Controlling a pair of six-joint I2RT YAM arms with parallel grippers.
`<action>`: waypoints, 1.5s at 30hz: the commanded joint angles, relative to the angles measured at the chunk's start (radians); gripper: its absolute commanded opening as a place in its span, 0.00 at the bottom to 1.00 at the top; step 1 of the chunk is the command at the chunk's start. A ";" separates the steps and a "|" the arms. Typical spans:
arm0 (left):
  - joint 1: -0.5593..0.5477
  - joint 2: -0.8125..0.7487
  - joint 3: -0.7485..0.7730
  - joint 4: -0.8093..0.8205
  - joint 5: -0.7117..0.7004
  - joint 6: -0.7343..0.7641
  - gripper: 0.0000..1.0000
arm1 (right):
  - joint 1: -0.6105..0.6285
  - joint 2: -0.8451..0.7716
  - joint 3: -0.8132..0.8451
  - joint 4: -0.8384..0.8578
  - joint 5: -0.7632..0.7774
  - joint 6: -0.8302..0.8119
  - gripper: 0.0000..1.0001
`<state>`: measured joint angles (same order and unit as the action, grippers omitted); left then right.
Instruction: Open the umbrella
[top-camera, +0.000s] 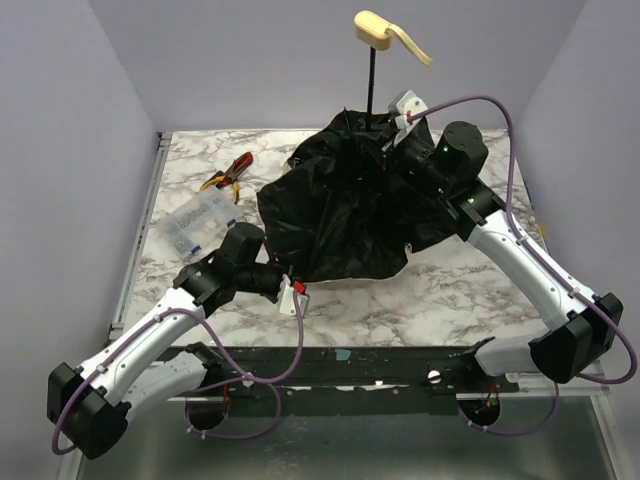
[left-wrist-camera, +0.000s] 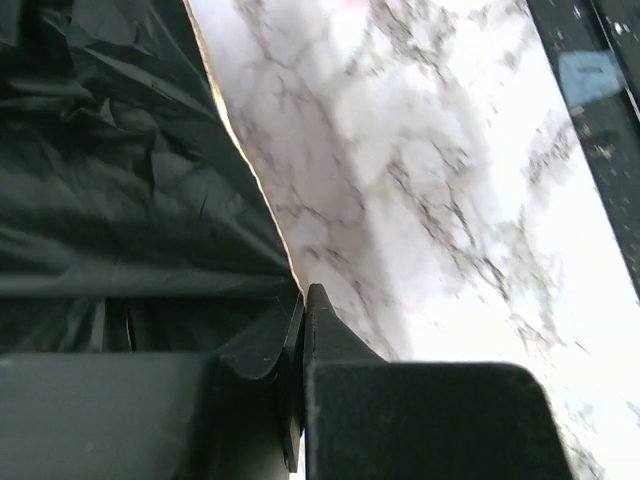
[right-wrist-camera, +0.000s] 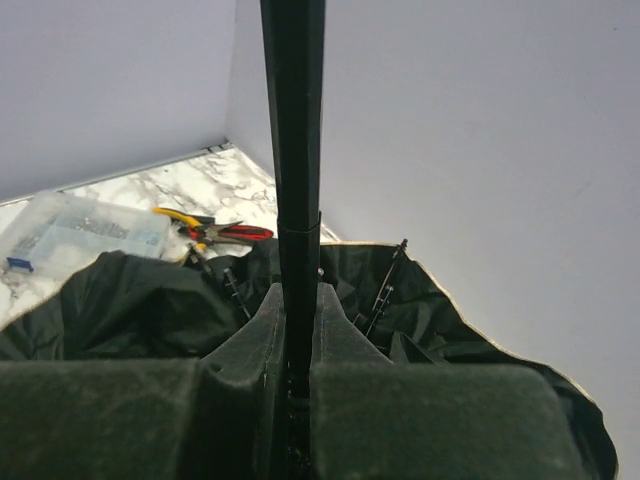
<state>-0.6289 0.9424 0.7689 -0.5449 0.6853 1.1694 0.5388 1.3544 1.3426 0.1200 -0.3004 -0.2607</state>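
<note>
Lying inverted on the worktop (top-camera: 450, 290), the umbrella (top-camera: 340, 215) looks light — limp canopy (left-wrist-camera: 120, 180), stiff thin shaft (right-wrist-camera: 292, 150) — and the right hand (right-wrist-camera: 297, 300) grips the shaft low while the left hand (left-wrist-camera: 303, 300) pinches the canopy's edge.

Overhead plus wrist close-ups on umbrella (top-camera: 340, 215)

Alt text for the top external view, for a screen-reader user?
An upside-down umbrella lies half-spread on a marble table, black underside up, its shaft standing upright with the beige handle on top. The right claw grips the shaft low down; the left claw pinches the umbrella's near edge. Pliers and a clear box sit rear-left.
</note>
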 joint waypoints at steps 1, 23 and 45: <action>0.001 -0.067 -0.051 -0.117 -0.049 0.113 0.00 | -0.029 0.019 0.061 0.078 0.006 -0.042 0.00; 0.118 0.167 0.434 0.512 -0.046 -1.080 0.65 | -0.032 -0.022 -0.017 0.041 -0.206 0.258 0.00; 0.291 0.226 0.278 0.311 -0.106 -0.656 0.66 | -0.028 -0.032 0.011 -0.044 -0.099 0.363 0.00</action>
<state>-0.3431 1.2411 1.0592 -0.2272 0.5144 0.4122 0.5117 1.3495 1.3334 0.0311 -0.4496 0.0673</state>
